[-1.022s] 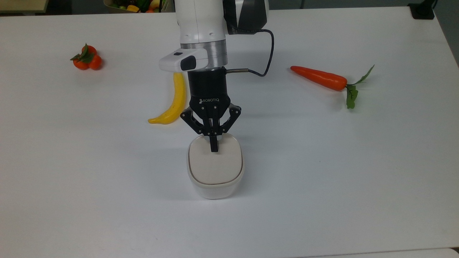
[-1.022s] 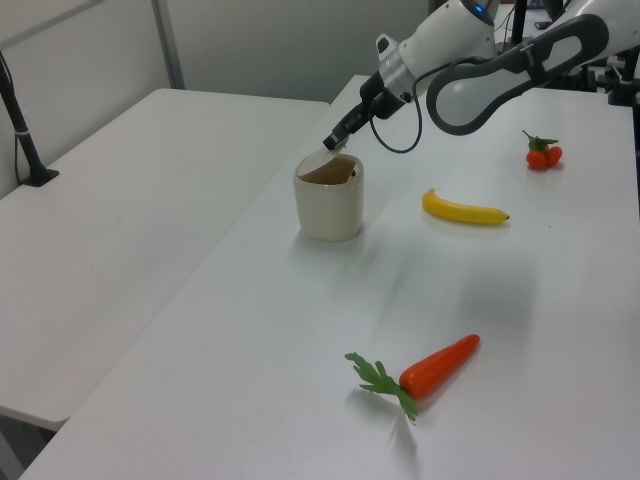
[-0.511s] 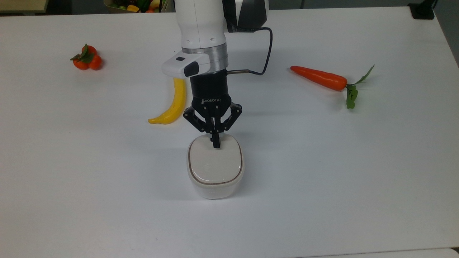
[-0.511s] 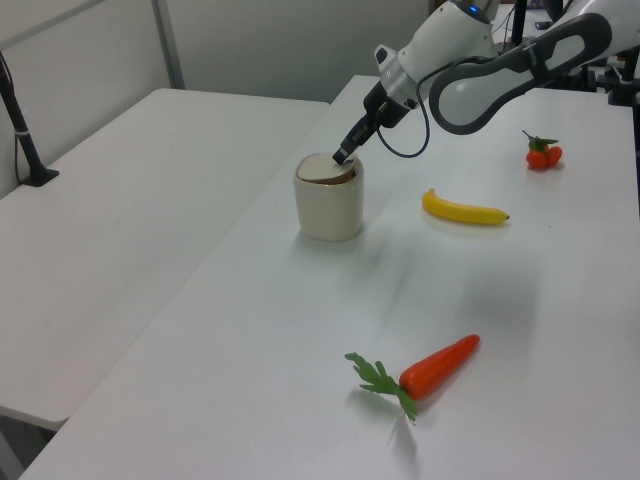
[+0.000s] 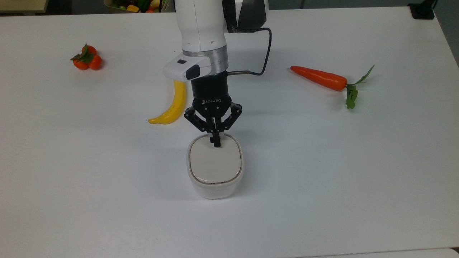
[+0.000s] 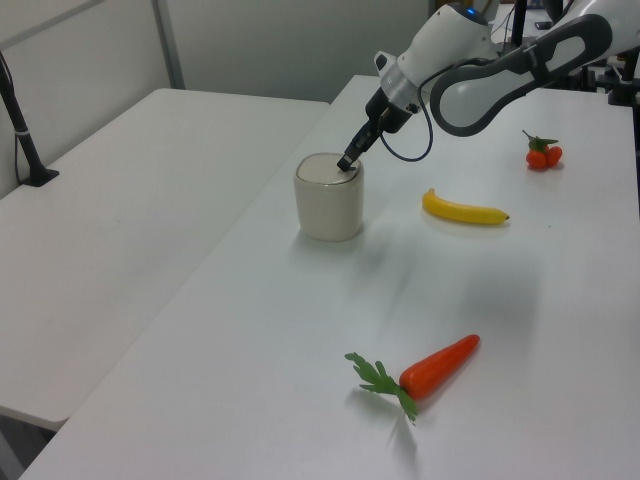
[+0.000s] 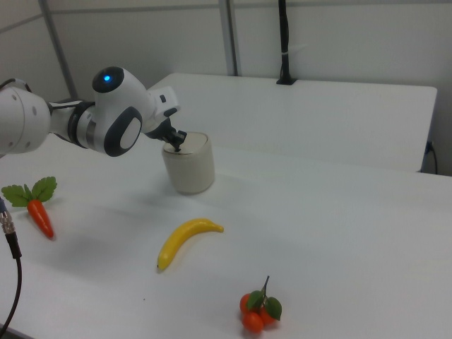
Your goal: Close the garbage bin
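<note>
Fingertips [image 5: 216,143] together press the garbage bin [image 5: 214,186] lid — left view shows it flat.

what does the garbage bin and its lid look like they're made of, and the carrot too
Garbage bin: probably plastic, a smooth white matte wall with rounded moulded corners. Its lid: likely plastic too, flat beige with a faint sheen and a thin dark seam around it. Carrot: seemingly a plastic or rubber replica, evenly glossy orange with stiff green leaves.
</note>
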Robot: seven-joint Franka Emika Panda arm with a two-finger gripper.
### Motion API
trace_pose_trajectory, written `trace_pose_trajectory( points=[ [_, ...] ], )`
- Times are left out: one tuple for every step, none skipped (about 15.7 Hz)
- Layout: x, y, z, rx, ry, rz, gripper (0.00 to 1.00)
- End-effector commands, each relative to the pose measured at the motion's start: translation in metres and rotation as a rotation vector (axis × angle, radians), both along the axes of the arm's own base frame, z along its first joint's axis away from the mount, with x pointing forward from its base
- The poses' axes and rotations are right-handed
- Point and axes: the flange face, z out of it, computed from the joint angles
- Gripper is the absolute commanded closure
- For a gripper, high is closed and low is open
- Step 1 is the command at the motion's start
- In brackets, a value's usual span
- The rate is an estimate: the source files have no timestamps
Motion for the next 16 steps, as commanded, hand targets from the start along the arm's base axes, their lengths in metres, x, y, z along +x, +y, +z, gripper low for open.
trace_pose_trajectory(
  points=[
    [-0.009, -0.004, -0.010, -0.022, 0.038, 0.022, 1.00],
    [-0.009, -0.004, -0.011, -0.023, 0.041, 0.022, 1.00],
    [-0.009, -0.004, -0.014, -0.023, 0.046, 0.022, 1.00],
    [-0.008, -0.003, -0.018, -0.024, 0.050, 0.022, 1.00],
    [-0.008, -0.003, -0.019, -0.026, 0.051, 0.023, 1.00],
    [-0.008, -0.003, -0.019, -0.026, 0.051, 0.023, 1.00],
    [-0.008, -0.003, -0.021, -0.027, 0.054, 0.023, 1.00],
    [-0.008, -0.003, -0.023, -0.031, 0.057, 0.026, 1.00],
    [-0.007, -0.003, -0.021, -0.031, 0.054, 0.026, 1.00],
    [-0.007, -0.004, -0.018, -0.030, 0.049, 0.024, 1.00],
    [-0.007, -0.006, -0.012, -0.027, 0.042, 0.019, 1.00],
    [-0.007, -0.008, -0.006, -0.025, 0.033, 0.015, 1.00],
    [-0.008, -0.009, 0.003, -0.021, 0.022, 0.013, 1.00],
    [-0.009, -0.011, 0.008, -0.017, 0.015, 0.007, 1.00],
    [-0.010, -0.014, 0.017, -0.014, 0.004, 0.001, 1.00],
    [-0.012, -0.014, 0.025, -0.011, 0.012, 0.002, 1.00]
  ],
)
